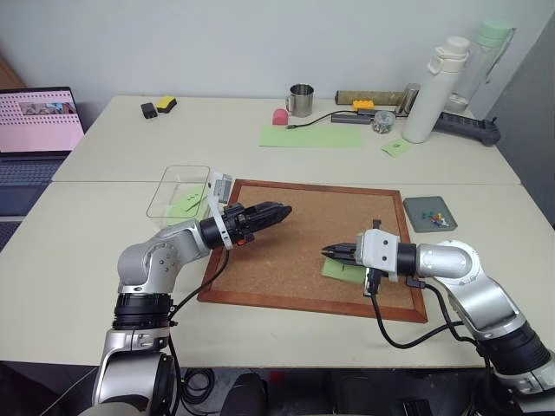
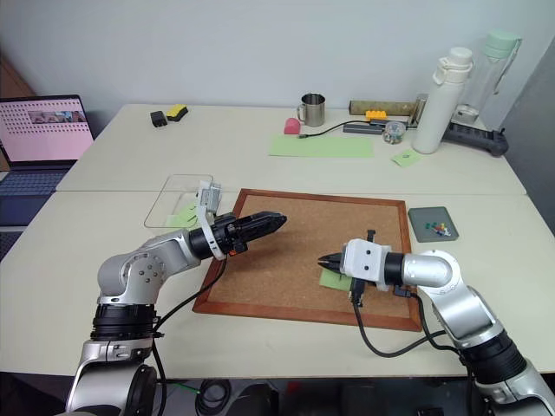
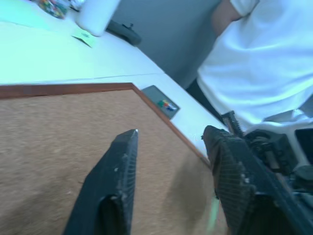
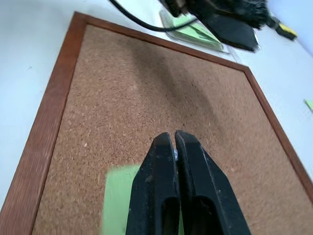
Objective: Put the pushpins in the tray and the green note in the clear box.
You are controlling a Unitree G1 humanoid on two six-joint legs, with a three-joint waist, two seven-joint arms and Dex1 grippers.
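Note:
A green note [image 1: 341, 269] hangs from my right gripper over the cork board [image 1: 303, 234] near its front right corner. My right gripper [image 1: 327, 252] holds that note by its pushpin, shut; in the right wrist view a tiny pale pushpin head [image 4: 174, 153] is pinched at its tips. My left gripper [image 1: 284, 209] hangs open over the board's left part, with nothing between its fingers [image 3: 124, 161]. The clear box [image 1: 165, 186] stands off the board's far left corner with another light-green note [image 1: 185, 204] inside. Right of the board, the grey tray [image 1: 416, 223] holds several pushpins [image 1: 432, 211].
On the far table are a long green sheet [image 1: 310, 136], a metal mug [image 1: 301, 100], a white bottle [image 1: 429, 91], a power strip [image 1: 468, 126] and a small green scrap [image 1: 395, 147]. A laptop [image 1: 35, 130] sits far left. A person in a white shirt [image 3: 264, 58] stands beyond the tray.

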